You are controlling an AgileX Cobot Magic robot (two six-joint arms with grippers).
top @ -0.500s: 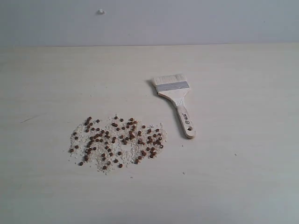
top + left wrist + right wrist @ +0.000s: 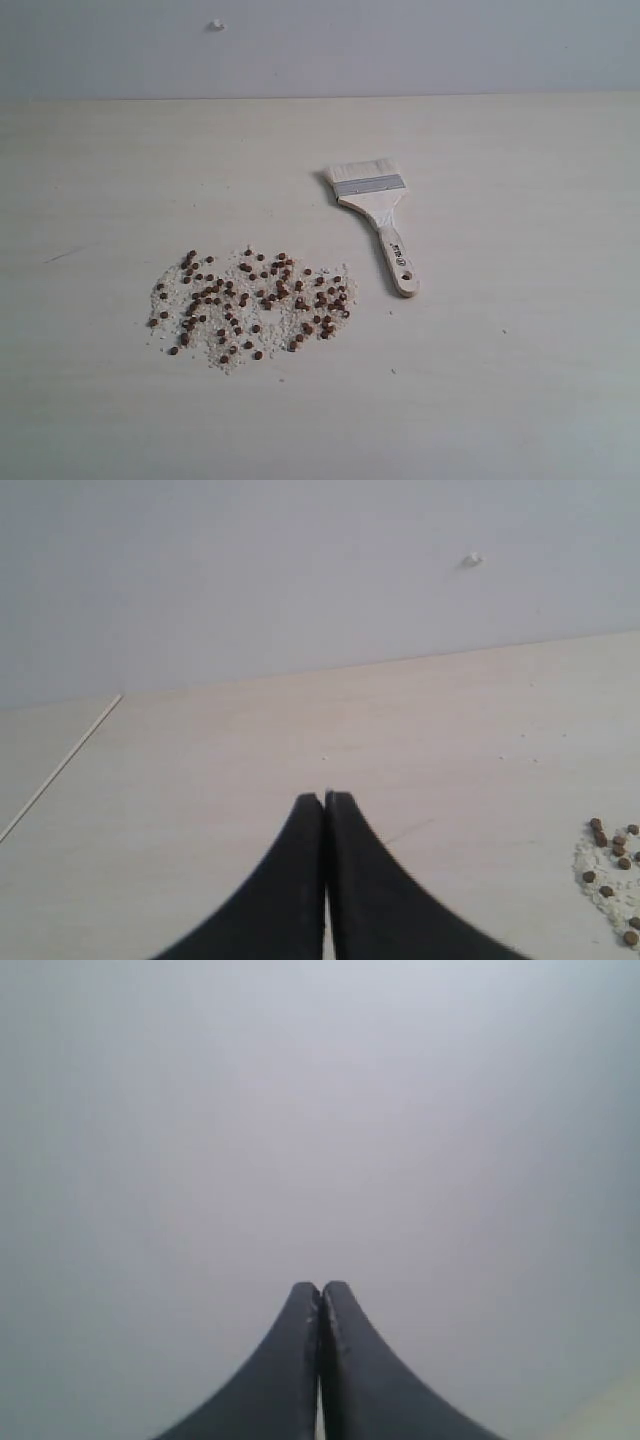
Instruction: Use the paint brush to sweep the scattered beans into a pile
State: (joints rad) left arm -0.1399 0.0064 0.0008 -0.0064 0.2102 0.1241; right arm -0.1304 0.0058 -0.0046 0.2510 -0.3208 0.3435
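Note:
Reddish-brown beans (image 2: 250,300) lie scattered among pale crumbs on the light table, left of centre in the exterior view. The paint brush (image 2: 378,215) lies flat to their right, off-white bristles pointing away, wooden handle with its hole toward the front. Neither arm shows in the exterior view. My left gripper (image 2: 326,798) is shut with nothing in it, well above the table; a few beans (image 2: 612,858) show at the edge of its view. My right gripper (image 2: 321,1287) is shut and empty, facing a blank grey wall.
A grey wall (image 2: 320,45) stands behind the table, with a small white speck (image 2: 216,25) on it. The table's far left edge (image 2: 60,765) shows in the left wrist view.

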